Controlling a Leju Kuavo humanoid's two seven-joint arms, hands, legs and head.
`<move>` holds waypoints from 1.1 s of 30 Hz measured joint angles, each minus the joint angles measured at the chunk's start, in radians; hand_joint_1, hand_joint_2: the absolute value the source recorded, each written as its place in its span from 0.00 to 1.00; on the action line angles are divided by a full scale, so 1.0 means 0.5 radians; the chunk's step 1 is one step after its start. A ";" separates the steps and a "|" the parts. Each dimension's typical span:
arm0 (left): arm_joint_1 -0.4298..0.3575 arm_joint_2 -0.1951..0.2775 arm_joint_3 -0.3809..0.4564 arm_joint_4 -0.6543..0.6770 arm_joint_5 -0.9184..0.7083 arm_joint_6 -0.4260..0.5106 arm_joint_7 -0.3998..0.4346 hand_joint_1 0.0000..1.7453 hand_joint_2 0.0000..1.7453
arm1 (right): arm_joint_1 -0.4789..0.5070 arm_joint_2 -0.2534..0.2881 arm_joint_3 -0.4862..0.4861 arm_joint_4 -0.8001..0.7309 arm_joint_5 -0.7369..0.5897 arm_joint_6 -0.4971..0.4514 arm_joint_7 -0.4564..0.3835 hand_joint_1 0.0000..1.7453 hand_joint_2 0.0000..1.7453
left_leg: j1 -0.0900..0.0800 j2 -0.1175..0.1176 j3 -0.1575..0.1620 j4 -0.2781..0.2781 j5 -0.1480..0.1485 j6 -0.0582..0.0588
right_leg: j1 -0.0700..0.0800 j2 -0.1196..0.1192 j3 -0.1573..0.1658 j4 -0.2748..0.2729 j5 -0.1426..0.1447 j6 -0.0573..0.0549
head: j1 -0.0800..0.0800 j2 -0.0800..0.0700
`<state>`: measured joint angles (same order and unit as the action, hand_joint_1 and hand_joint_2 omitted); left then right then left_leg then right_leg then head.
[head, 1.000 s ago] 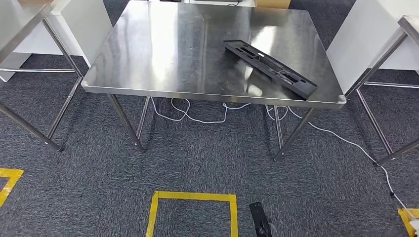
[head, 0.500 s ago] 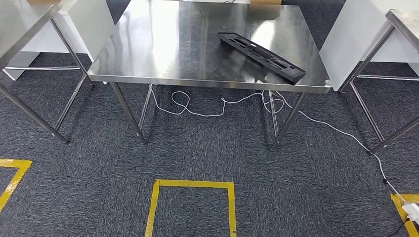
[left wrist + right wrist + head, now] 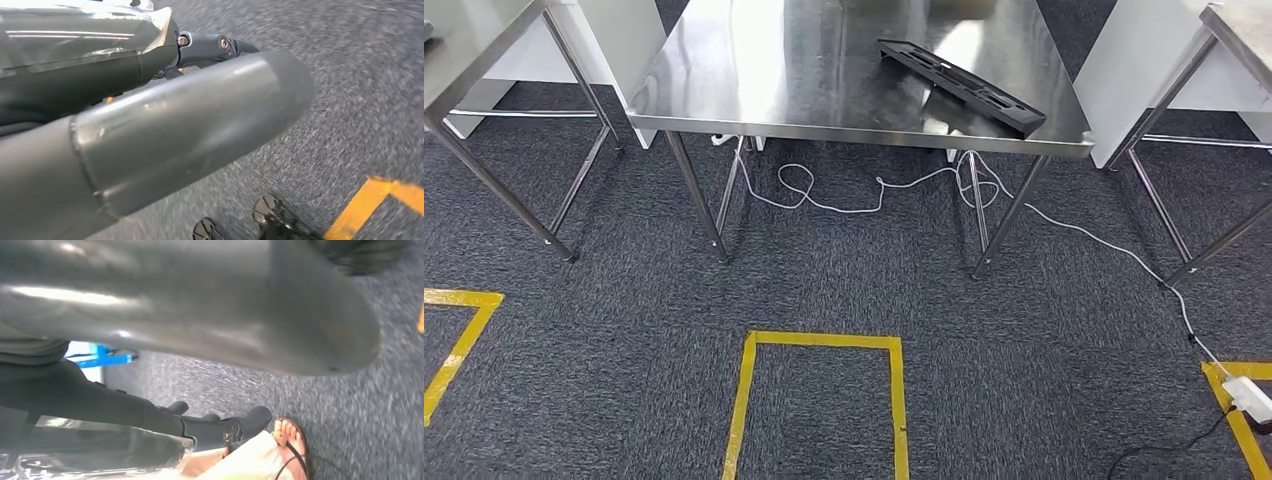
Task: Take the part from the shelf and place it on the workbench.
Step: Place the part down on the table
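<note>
The long black part (image 3: pixel 964 85) lies flat and slantwise on the right half of the steel workbench (image 3: pixel 754 90), near its front right corner, with nothing touching it. My left hand (image 3: pixel 190 130) hangs over the carpet, its thick grey thumb held apart from the dark fingers (image 3: pixel 210 45), and it holds nothing. My right hand (image 3: pixel 200 305) hangs over the carpet too, with its thumb apart from the dark fingers (image 3: pixel 220 427) and nothing in it.
Steel tables flank the workbench at the left (image 3: pixel 464 60) and right (image 3: pixel 1234 30). A white cable (image 3: pixel 844 195) runs under the workbench to a power strip (image 3: pixel 1249 395). A yellow tape square (image 3: pixel 824 345) marks the carpet. A person's sandalled foot (image 3: pixel 290 440) is near my right hand.
The whole picture has shifted: the workbench now sits higher and farther off, so the camera has moved back. The part lies where it was on the bench.
</note>
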<state>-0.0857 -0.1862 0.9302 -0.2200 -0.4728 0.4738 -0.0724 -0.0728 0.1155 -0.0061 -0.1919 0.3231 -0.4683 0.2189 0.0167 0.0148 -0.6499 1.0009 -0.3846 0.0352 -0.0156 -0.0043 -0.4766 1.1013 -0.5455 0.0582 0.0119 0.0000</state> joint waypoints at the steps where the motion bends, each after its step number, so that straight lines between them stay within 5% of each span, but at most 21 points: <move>1: 0.000 0.002 -0.028 0.000 -0.031 -0.014 -0.011 0.00 0.00 | -0.003 -0.007 -0.015 0.000 -0.027 -0.012 -0.055 0.00 0.00 | -0.005 0.001 -0.016 0.004 0.026 -0.012 | 0.005 0.002 0.106 -0.155 -0.026 -0.011 | 0.001 0.000; 3: 0.001 0.004 -0.075 0.000 -0.073 -0.028 -0.026 0.00 0.00 | -0.004 -0.020 -0.049 -0.001 -0.072 -0.022 -0.157 0.00 0.00 | -0.012 0.003 -0.030 0.003 0.075 -0.034 | 0.020 0.005 0.194 -0.317 -0.070 -0.038 | -0.001 0.000; 5: 0.004 0.006 -0.108 0.001 -0.097 -0.030 -0.033 0.00 0.00 | 0.000 -0.031 -0.083 0.000 -0.104 -0.024 -0.220 0.00 0.00 | -0.002 0.002 -0.042 0.008 0.083 -0.053 | 0.005 -0.001 0.162 -0.311 -0.048 -0.071 | -0.008 0.000; 7: 0.007 0.008 -0.133 0.002 -0.113 -0.028 -0.030 0.00 0.00 | 0.002 -0.039 -0.116 0.001 -0.130 -0.024 -0.242 0.00 0.00 | 0.009 -0.007 -0.076 0.119 -0.076 -0.068 | -0.011 -0.013 0.120 -0.307 0.000 -0.114 | -0.017 0.000; 9: 0.009 0.009 -0.155 0.003 -0.121 -0.022 -0.024 0.00 0.00 | 0.002 -0.046 -0.145 0.001 -0.150 -0.022 -0.247 0.00 0.00 | 0.012 -0.017 -0.119 0.363 -0.312 -0.080 | -0.003 -0.024 0.065 -0.305 0.051 -0.143 | -0.024 0.000; 10: 0.009 0.009 -0.163 0.004 -0.122 -0.016 -0.021 0.00 0.00 | 0.002 -0.049 -0.158 0.001 -0.156 -0.020 -0.248 0.00 0.00 | 0.015 -0.021 -0.128 0.492 -0.374 -0.086 | 0.004 -0.028 0.033 -0.303 0.077 -0.148 | -0.026 0.000; 12: 0.009 0.010 -0.169 0.006 -0.123 -0.006 -0.018 0.00 0.00 | 0.002 -0.051 -0.180 0.001 -0.169 -0.013 -0.247 0.00 0.00 | 0.023 -0.024 -0.083 0.612 -0.342 -0.093 | 0.011 -0.032 -0.033 -0.294 0.125 -0.141 | -0.026 0.000; 13: 0.009 0.011 -0.171 0.007 -0.123 -0.002 -0.018 0.00 0.00 | 0.002 -0.051 -0.189 0.001 -0.174 -0.008 -0.246 0.00 0.00 | 0.029 -0.024 -0.015 0.576 -0.286 -0.095 | 0.011 -0.033 -0.066 -0.284 0.147 -0.133 | -0.026 0.000; 15: 0.007 0.012 -0.177 0.007 -0.123 0.001 -0.018 0.00 0.00 | 0.001 -0.051 -0.201 0.001 -0.179 0.000 -0.244 0.00 0.00 | 0.038 -0.028 0.199 0.333 -0.239 -0.096 | 0.013 -0.030 -0.126 -0.247 0.180 -0.114 | -0.028 0.000; 17: 0.004 0.013 -0.189 0.007 -0.125 0.002 -0.023 0.00 0.00 | 0.000 -0.050 -0.214 0.001 -0.187 0.002 -0.240 0.00 0.00 | 0.034 -0.035 0.362 0.093 -0.291 -0.089 | 0.021 -0.029 -0.180 -0.210 0.208 -0.085 | -0.031 0.000; 20: 0.005 0.017 -0.203 0.010 -0.136 0.002 -0.042 0.00 0.00 | 0.004 -0.048 -0.240 0.002 -0.217 -0.002 -0.239 0.00 0.00 | 0.017 -0.032 0.347 0.004 -0.303 -0.046 | 0.026 -0.027 -0.242 -0.185 0.246 -0.040 | -0.031 0.000; 21: 0.006 0.018 -0.204 0.011 -0.142 0.000 -0.049 0.00 0.00 | 0.008 -0.048 -0.249 0.003 -0.230 -0.005 -0.242 0.00 0.00 | 0.014 -0.028 0.318 0.000 -0.284 -0.022 | 0.025 -0.024 -0.268 -0.154 0.213 -0.040 | -0.027 0.000; 23: 0.009 0.022 -0.207 0.013 -0.158 -0.005 -0.062 0.00 0.00 | 0.018 -0.046 -0.274 0.004 -0.256 -0.014 -0.254 0.00 0.00 | 0.008 -0.019 0.259 -0.005 -0.235 0.019 | 0.014 -0.015 -0.329 0.002 0.054 -0.063 | -0.019 0.000; 25: 0.011 0.027 -0.214 0.013 -0.176 -0.012 -0.070 0.00 0.00 | 0.025 -0.043 -0.297 0.004 -0.275 -0.025 -0.270 0.00 0.00 | -0.002 -0.014 0.195 -0.003 -0.183 0.032 | 0.010 -0.010 -0.379 0.241 -0.101 -0.077 | -0.012 0.000; 26: 0.011 0.029 -0.218 0.013 -0.183 -0.016 -0.073 0.00 0.00 | 0.027 -0.042 -0.307 0.005 -0.282 -0.029 -0.279 0.00 0.00 | -0.005 -0.011 0.161 -0.002 -0.157 0.031 | 0.009 -0.008 -0.380 0.328 -0.119 -0.067 | -0.011 0.000; 28: 0.012 0.032 -0.229 0.013 -0.196 -0.023 -0.085 0.00 0.00 | 0.027 -0.043 -0.327 0.005 -0.289 -0.034 -0.301 0.00 0.00 | -0.007 -0.005 0.091 -0.001 -0.107 0.021 | 0.007 -0.006 -0.294 0.339 -0.040 -0.022 | -0.011 0.000; 30: 0.012 0.034 -0.245 0.014 -0.216 -0.021 -0.094 0.00 0.00 | 0.025 -0.046 -0.341 0.004 -0.292 -0.034 -0.318 0.00 0.00 | -0.010 -0.004 0.045 0.002 -0.063 0.004 | 0.009 -0.005 -0.082 0.113 0.032 -0.003 | -0.011 0.000; 32: 0.012 0.035 -0.260 0.014 -0.230 -0.012 -0.095 0.00 0.00 | 0.022 -0.048 -0.347 0.004 -0.292 -0.035 -0.327 0.00 0.00 | -0.016 -0.002 0.028 0.007 -0.022 -0.019 | 0.024 -0.002 0.124 -0.194 -0.021 -0.032 | -0.014 0.000; 33: 0.013 0.036 -0.264 0.014 -0.233 -0.008 -0.096 0.00 0.00 | 0.021 -0.049 -0.350 0.004 -0.292 -0.036 -0.329 0.00 0.00 | -0.017 -0.001 0.023 0.007 -0.005 -0.030 | 0.034 0.000 0.178 -0.291 -0.054 -0.050 | -0.015 0.000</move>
<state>-0.0794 -0.1683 0.7982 -0.2130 -0.5891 0.4696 -0.1203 -0.0622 0.0910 -0.1809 -0.1900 0.1770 -0.4861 0.0543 0.0082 0.0143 -0.6385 1.0046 -0.3869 0.0200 0.0011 -0.0044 -0.3875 0.9559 -0.5723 0.0332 0.0046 0.0000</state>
